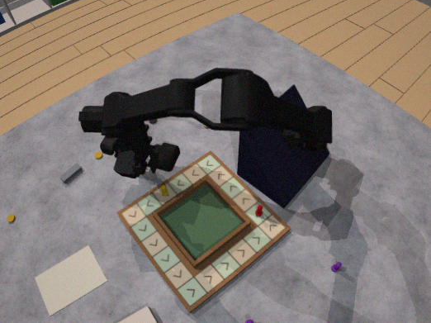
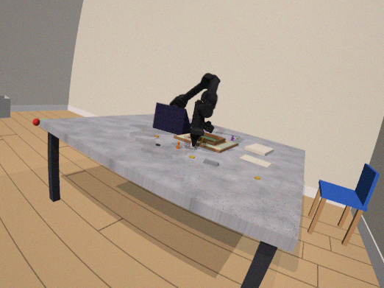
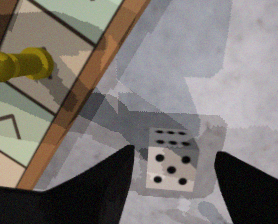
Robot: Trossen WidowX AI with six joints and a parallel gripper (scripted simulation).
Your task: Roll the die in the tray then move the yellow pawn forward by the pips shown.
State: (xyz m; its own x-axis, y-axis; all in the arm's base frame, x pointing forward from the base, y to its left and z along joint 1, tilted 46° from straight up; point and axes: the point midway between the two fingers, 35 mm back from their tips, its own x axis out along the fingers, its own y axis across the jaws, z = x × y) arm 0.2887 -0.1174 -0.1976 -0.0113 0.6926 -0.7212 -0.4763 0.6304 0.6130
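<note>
The white die [image 3: 171, 167] lies on the table between the fingers in the wrist view, with a gap on each side; its larger visible face shows five pips, a narrower one six. My gripper [image 3: 174, 155] [image 1: 149, 169] [image 2: 193, 145] is open around it, low over the table beside the board [image 1: 142, 228] [image 2: 229, 144] [image 3: 112, 45]. The arm mostly hides the die in the top and exterior views. The yellow pawn [image 1: 164, 190] [image 2: 202, 140] [image 3: 30, 64] stands on a beige square near the gripper. The green-floored tray [image 1: 223, 246] in the board's middle holds no die.
The red pawn [image 1: 259, 211] stands on the board's right side. A dark block [image 1: 281, 168] stands behind the board. An orange pawn [image 2: 178, 145], a purple pawn [image 1: 336, 267] [image 2: 232, 138], a grey bar [image 1: 72, 173] [image 2: 211, 162], a cream sheet [image 1: 71, 280] and yellow discs lie around.
</note>
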